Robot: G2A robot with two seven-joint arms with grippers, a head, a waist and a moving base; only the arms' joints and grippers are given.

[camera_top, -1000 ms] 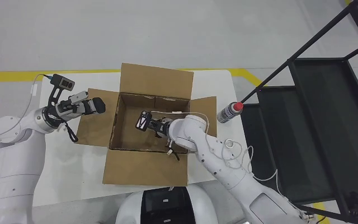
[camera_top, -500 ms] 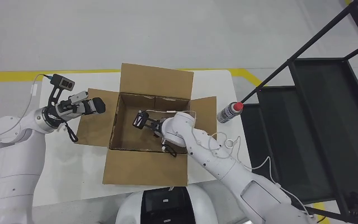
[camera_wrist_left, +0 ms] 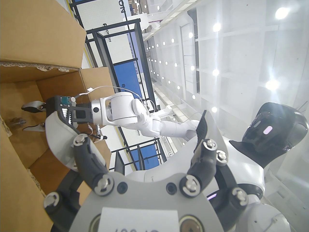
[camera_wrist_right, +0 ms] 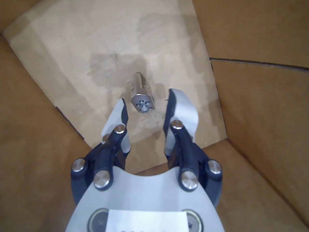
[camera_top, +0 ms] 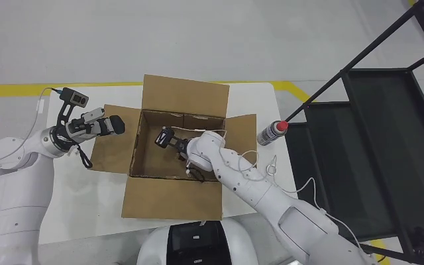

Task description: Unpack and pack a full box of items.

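Metal fitting (camera_wrist_right: 141, 95) lies flat on the floor of the cardboard box (camera_top: 185, 93), with its drilled flange end toward the right claw (camera_wrist_right: 147, 97) and its thin shaft pointing away. The right arm angles down into the box, fingers apart and clear of the fitting. The left claw (camera_top: 109, 124), fingers spread, hovers over the box's left flap above the desk (camera_top: 79, 199).

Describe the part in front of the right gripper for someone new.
Find the open cardboard box on the white table. On its floor, ahead of the right gripper, lies a small metal part: a silvery block with holes in its end and a round shaft, unlike the red-capped spray can outside.
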